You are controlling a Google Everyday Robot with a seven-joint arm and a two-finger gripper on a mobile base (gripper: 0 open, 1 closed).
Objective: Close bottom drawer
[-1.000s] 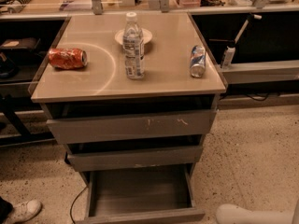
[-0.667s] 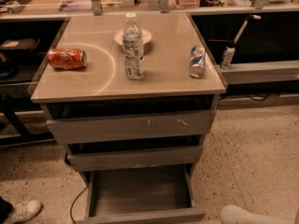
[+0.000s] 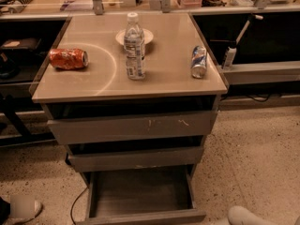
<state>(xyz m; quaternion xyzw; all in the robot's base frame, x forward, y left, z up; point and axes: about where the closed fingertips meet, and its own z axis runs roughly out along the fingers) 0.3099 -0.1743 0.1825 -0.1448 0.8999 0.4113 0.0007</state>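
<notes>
The bottom drawer (image 3: 140,217) is pulled far out of the grey wood-grain cabinet. Its shallow box (image 3: 140,191) is empty, and its plain front is at the bottom edge of the camera view. My gripper (image 3: 248,215) shows only as a white rounded shape at the bottom right. It is low above the floor, to the right of the drawer front and apart from it.
The top drawer (image 3: 133,125) and middle drawer (image 3: 136,158) each stand slightly out. On the cabinet top are an orange can on its side (image 3: 69,58), a water bottle (image 3: 135,48), a white dish (image 3: 145,35) and a blue-silver can (image 3: 198,61). A cable (image 3: 75,203) and a shoe (image 3: 21,206) lie at the lower left.
The white gripper shape has slid a little to the right and lower in the view. The drawers and the objects on top have not moved.
</notes>
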